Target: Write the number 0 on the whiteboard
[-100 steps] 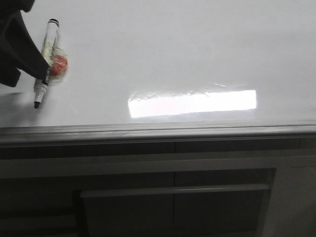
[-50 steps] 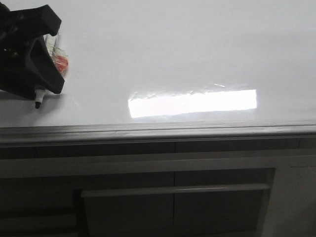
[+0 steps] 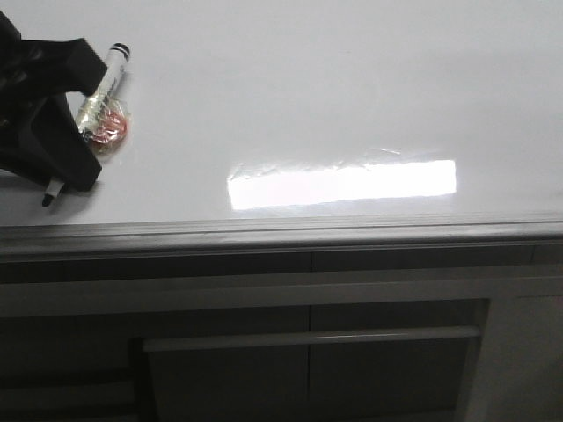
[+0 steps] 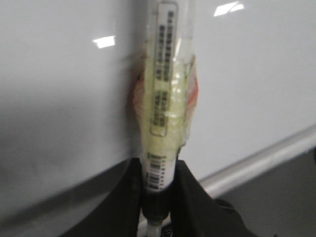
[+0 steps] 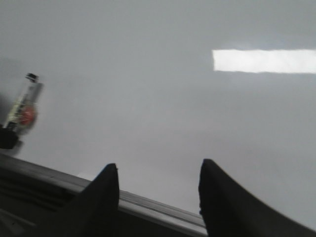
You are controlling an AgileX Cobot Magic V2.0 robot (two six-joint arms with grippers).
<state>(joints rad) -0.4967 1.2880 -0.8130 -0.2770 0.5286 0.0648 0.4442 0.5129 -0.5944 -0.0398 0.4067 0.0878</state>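
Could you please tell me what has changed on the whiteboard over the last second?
The left gripper has closed on the marker and tilted it, so its tip now sits further left and lower on the whiteboard. No stroke is visible yet. The right gripper is open and empty; the bright reflection is unchanged.

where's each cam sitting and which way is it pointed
Front: faces forward over the whiteboard; left pincer shows.
Left wrist: on the left arm, looks along the marker its pincer grips.
Right wrist: on the right arm, over the board; open pincer shows.
All three share marker and board.
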